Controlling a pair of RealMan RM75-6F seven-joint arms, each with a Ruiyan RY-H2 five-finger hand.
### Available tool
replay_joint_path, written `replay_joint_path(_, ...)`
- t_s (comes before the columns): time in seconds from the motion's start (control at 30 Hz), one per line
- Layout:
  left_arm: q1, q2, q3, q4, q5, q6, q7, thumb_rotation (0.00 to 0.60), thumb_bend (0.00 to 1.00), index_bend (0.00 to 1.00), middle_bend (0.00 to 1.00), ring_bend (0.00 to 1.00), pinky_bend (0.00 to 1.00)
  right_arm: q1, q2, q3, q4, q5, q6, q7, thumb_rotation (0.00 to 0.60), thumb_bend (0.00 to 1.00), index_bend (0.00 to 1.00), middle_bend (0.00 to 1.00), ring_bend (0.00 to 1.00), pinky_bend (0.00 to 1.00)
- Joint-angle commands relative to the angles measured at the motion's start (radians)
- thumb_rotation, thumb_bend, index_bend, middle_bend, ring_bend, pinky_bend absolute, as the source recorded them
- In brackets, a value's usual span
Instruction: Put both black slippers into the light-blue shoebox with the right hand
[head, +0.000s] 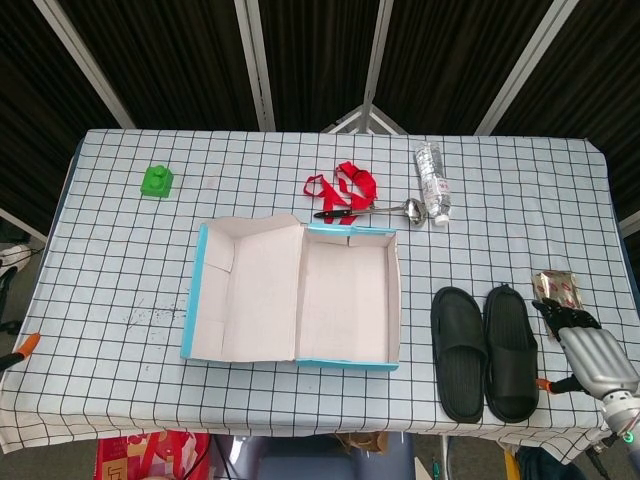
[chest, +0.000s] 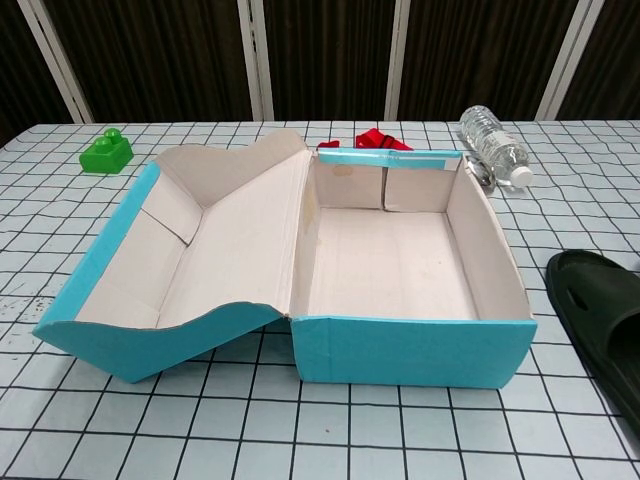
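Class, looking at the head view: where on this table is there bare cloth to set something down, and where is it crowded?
Bare: between the green block and the shoebox, and the far right corner beyond the water bottle. Crowded: red ribbon, spoon and bottle behind the box; slippers, packet and right hand near right.

In front of you the light-blue cardboard shoebox (chest: 400, 345) sits open, its lid (chest: 150, 290) folded out to the left. One black rubber slipper (chest: 600, 310) lies at the right edge. Far off sit a green toy block (chest: 105, 152), a clear plastic water bottle (chest: 492, 145) and something red (chest: 378, 138).
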Motion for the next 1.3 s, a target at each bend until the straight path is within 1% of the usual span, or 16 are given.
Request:
replay_joint_path(0.03,0.001,0.005,0.004,0.001,0.002,-0.003,-0.01,0.6,0.27,0.05,0.0,0.0,0.02,0.274,0.153,0.035,-0.114,0.319,-0.345,-0.111,0.6,0.15,0.03,0.06,0.1,0.1)
replay_joint_path(0.1,0.001,0.008,0.006,0.0,0.002,-0.006,-0.013,0.6,0.27,0.05,0.0,0.0,0.02,0.365,0.14,0.021,-0.095,0.428,-0.425,-0.144,0.6,0.15,0.03,0.06,0.1,0.1)
replay_joint_path(0.17,0.002,0.01,0.007,-0.001,0.003,-0.007,-0.015,0.6,0.27,0.05,0.0,0.0,0.02,0.432,0.114,0.0,-0.077,0.498,-0.449,-0.181,0.6,0.15,0.03,0.06,0.1,0.1)
replay_joint_path(0.27,0.003,0.011,0.008,-0.002,0.007,-0.003,-0.02,0.6,0.27,0.05,0.0,0.0,0.02,0.53,0.065,-0.049,-0.066,0.611,-0.428,-0.241,0.6,0.15,0.03,0.06,0.1,0.1)
replay_joint_path(0.4,0.001,0.011,0.008,-0.001,0.003,-0.01,-0.022,0.6,0.27,0.05,0.0,0.0,0.02,0.632,0.0,-0.112,-0.054,0.748,-0.389,-0.294,0.6,0.15,0.03,0.06,0.09,0.1)
replay_joint_path(0.53,-0.004,0.01,0.007,0.001,-0.002,-0.02,-0.025,0.6,0.27,0.05,0.0,0.0,0.02,0.718,-0.064,-0.167,-0.041,0.858,-0.344,-0.337,0.6,0.15,0.02,0.05,0.08,0.1)
replay_joint_path(0.63,-0.005,0.01,0.009,0.001,0.001,-0.022,-0.024,0.6,0.27,0.05,0.0,0.0,0.02,0.751,-0.11,-0.189,-0.04,0.898,-0.3,-0.359,0.6,0.15,0.02,0.05,0.08,0.1)
replay_joint_path(0.73,-0.003,0.012,0.011,-0.001,0.003,-0.019,-0.022,0.6,0.27,0.05,0.0,0.0,0.02,0.765,-0.155,-0.199,-0.038,0.915,-0.259,-0.368,0.6,0.15,0.02,0.05,0.08,0.1)
replay_joint_path(0.93,0.001,0.015,0.007,-0.001,-0.003,-0.011,-0.028,0.6,0.27,0.05,0.0,0.0,0.02,0.756,-0.243,-0.201,-0.012,0.902,-0.155,-0.369,0.6,0.15,0.02,0.05,0.08,0.1)
replay_joint_path(1.1,-0.004,0.012,0.006,0.004,-0.008,-0.022,-0.025,0.6,0.27,0.05,0.0,0.0,0.02,0.749,-0.279,-0.199,0.005,0.896,-0.122,-0.366,0.6,0.15,0.02,0.05,0.08,0.1)
replay_joint_path(1.3,-0.006,0.008,0.009,0.004,-0.003,-0.023,-0.013,0.6,0.27,0.05,0.0,0.0,0.02,0.735,-0.32,-0.22,0.024,0.886,-0.087,-0.385,0.6,0.15,0.02,0.05,0.08,0.1)
